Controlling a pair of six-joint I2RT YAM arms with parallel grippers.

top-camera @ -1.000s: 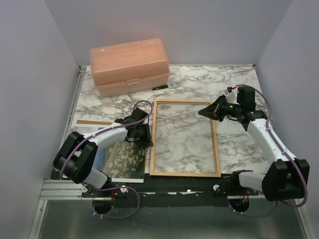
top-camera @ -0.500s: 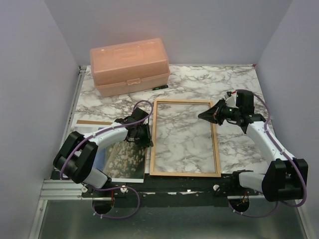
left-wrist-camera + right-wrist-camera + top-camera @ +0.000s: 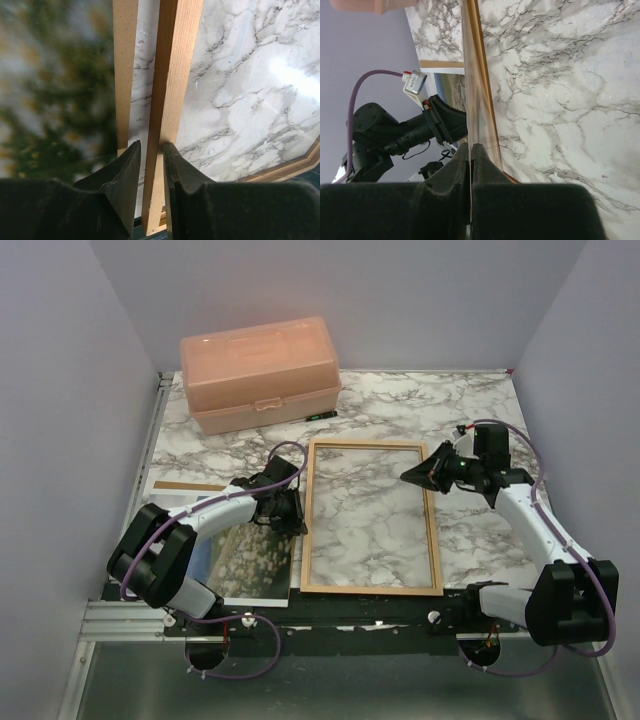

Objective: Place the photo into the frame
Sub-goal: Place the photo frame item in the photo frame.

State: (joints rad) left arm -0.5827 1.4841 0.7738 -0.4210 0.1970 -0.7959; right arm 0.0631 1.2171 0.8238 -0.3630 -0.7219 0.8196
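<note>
Photo [image 3: 250, 565] is seen lying flat, picture side up, at the near-left of the table [image 3: 470, 410]. It is outside the frame [image 3: 435, 540] and to its left, and part of it is covered by the left arm. It is carried on a brown backing board [image 3: 185, 485], of which 1 strip is exposed past the photo's far edge. In the left wrist view the print is only a green and white blur.

Frame is laid flat at the table centre, long side running near to far. Marble is seen through its opening; nothing is seated in it. The board's right edge is set just beside the frame's left rail, with 1 thin strip of table showing between them.

Left end effector [image 3: 290, 512] is part open at that left rail about midway along, 1 finger [image 3: 125, 175] over its top and 1 to its left, so the jaws are not yet closed on the wood. The frame is not seen to be lifted.

Right end effector [image 3: 410, 473] is brought fully together, a thin clear sheet held between the pads. Its tip is held well above the frame, near the far right corner. It is not in contact with the rail.

A pink plastic box [image 3: 260, 372], lid shut, is parked at the far left of the table, well apart from the frame.
</note>
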